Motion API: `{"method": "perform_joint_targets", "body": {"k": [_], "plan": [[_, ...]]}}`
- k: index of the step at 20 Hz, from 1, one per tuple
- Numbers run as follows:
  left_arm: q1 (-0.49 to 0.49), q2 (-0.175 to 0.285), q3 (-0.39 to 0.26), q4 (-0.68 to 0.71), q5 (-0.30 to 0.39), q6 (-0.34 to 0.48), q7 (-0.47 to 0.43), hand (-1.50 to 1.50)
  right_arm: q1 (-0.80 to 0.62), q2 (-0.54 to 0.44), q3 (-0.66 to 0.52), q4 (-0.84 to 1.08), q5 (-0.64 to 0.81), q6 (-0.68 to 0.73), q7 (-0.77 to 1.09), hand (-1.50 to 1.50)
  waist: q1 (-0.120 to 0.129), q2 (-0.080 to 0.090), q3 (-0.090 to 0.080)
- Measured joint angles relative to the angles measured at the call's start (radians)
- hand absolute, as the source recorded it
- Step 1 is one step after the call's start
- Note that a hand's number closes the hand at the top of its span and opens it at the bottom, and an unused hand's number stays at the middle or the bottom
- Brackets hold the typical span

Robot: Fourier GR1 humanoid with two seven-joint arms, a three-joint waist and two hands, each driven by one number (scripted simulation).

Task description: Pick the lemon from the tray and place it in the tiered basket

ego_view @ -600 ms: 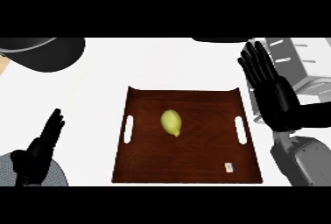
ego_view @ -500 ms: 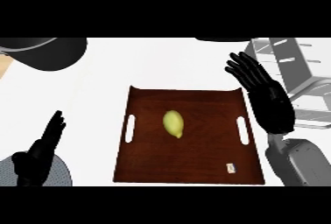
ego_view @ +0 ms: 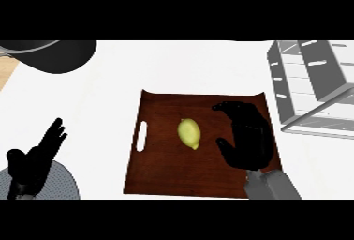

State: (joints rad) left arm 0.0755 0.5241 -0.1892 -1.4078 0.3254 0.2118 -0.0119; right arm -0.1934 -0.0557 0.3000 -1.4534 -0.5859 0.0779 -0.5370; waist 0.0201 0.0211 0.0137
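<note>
A yellow-green lemon [ego_view: 189, 133] lies near the middle of a dark brown tray [ego_view: 166, 166] with white handle slots. My right hand [ego_view: 247, 138] hovers over the tray's right part, just right of the lemon, fingers curled in an open C, thumb toward the fruit, not touching it. The grey wire tiered basket [ego_view: 314, 84] stands at the upper right, beyond the tray's right edge. My left hand [ego_view: 36, 157] rests open at the lower left, fingers up, well away from the tray.
A dark round pan [ego_view: 55, 55] sits at the upper left corner. A strip of light wood shows at the far left edge. White counter [ego_view: 159, 65] lies between the tray and the pan.
My right hand has moved from beside the basket leftward and down over the tray, close to the lemon. The view has shifted, with the basket more in sight. The left hand stays put.
</note>
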Motion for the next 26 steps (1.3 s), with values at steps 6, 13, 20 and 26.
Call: {"method": "perform_joint_targets", "body": {"k": [6,13,20,26], "plan": [[-0.001,0.015,0.011,0.002,0.019,-0.02,0.035,0.0,0.028,-0.112,0.046,0.17,0.352,-0.212,-0.094,-1.5,-0.007,-0.013,-0.01],[-0.011,0.039,0.038,0.019,0.039,-0.058,0.071,0.0,-0.058,-0.239,0.146,0.209,0.578,-0.257,0.096,-1.5,-0.012,-0.022,-0.012],[-0.012,0.035,0.083,0.038,0.034,-0.096,0.083,0.0,-0.137,-0.258,0.197,0.062,0.672,-0.182,0.375,-1.5,-0.018,-0.024,-0.013],[0.008,0.017,0.106,0.049,-0.005,-0.108,0.061,0.0,-0.175,-0.245,0.208,-0.005,0.694,-0.082,0.573,-1.5,-0.017,-0.027,-0.006]]}}
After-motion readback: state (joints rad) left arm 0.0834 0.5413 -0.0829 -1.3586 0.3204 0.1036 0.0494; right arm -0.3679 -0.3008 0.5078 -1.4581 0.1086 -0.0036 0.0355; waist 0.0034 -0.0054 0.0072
